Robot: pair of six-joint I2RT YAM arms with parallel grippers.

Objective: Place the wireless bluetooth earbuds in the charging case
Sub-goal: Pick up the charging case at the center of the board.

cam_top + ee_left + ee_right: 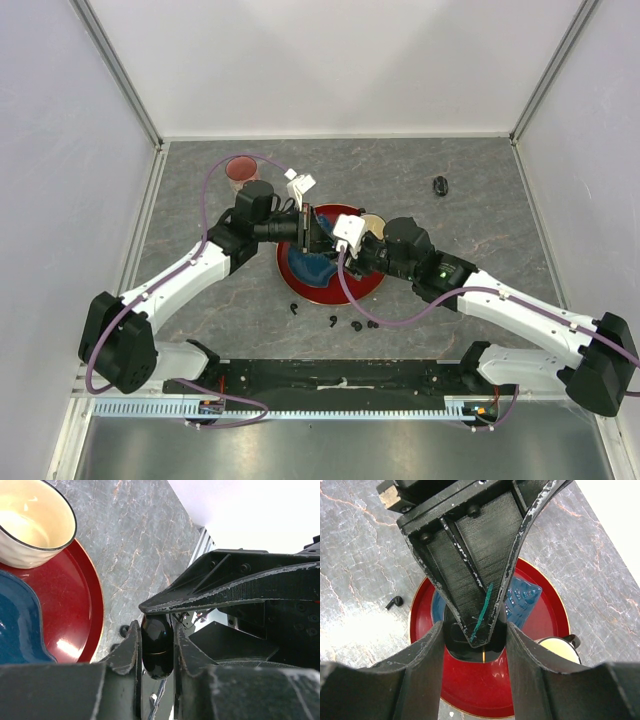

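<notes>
Bowl [372,224], left gripper [318,232] crowd red plate [322,297]; table [480,200] open rightward.

Glossy black case [156,645], glossy red plate [80,605]

White-black arms [190,272] (purple cables [395,323])

The left arm [190,270] rises from its base at 7 o'clock, elbow bent, wrist pointing toward 3 o'clock. The right arm [520,310] reaches in from 5 o'clock, wrist pointing toward 9 o'clock. The two grippers meet nose to nose with their fingers crossed. The left gripper [310,230] is clamped on a charging case [156,647]. The right gripper [338,250], half spread, brackets the same case.
</notes>
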